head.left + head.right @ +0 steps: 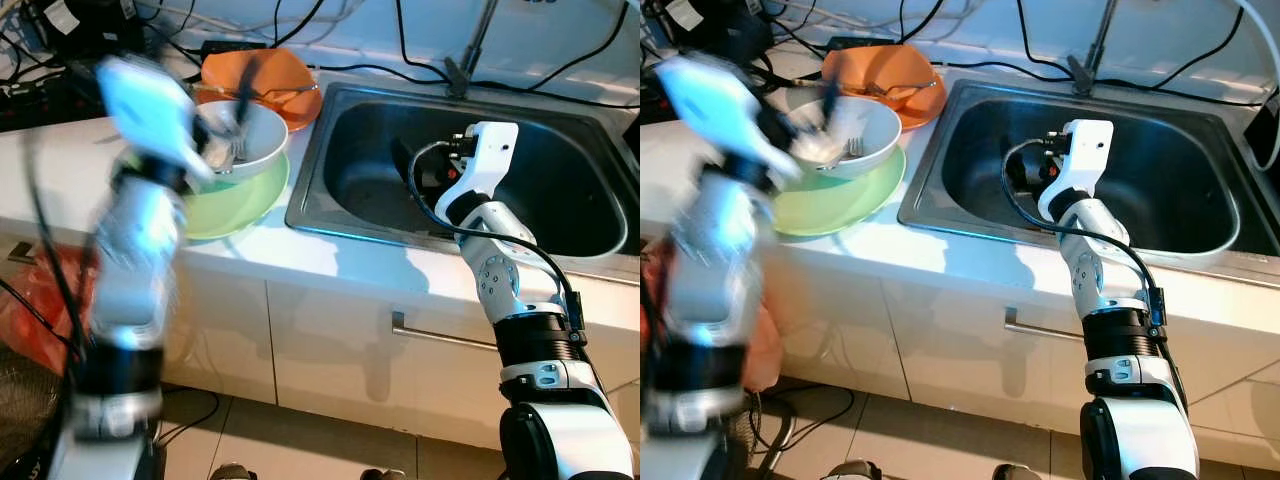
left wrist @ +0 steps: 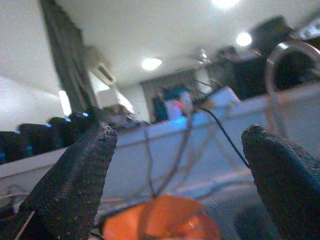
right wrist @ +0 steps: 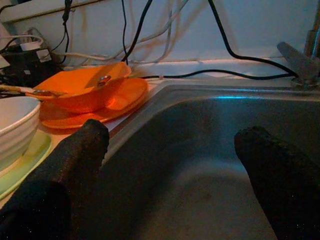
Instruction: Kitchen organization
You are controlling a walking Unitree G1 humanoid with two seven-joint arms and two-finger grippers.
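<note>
Left gripper (image 2: 175,165), blurred, apparently above the white bowl (image 1: 250,135) beside the sink (image 1: 480,180), jaws wide. Right gripper (image 3: 170,170) above the sink, jaws wide. Bowl rests on green plate (image 1: 235,205).

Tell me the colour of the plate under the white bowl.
Light green plate, clearest in the right eye view.

White bowl (image 1: 255,135) on a pale green plate (image 1: 235,205); orange bowl (image 3: 85,87) on an orange plate (image 3: 107,107); grey steel sink (image 1: 560,190); white counter (image 1: 330,265); black fingers (image 3: 75,160) (finely textured); black cables (image 1: 400,40); red bag (image 1: 40,300).
</note>
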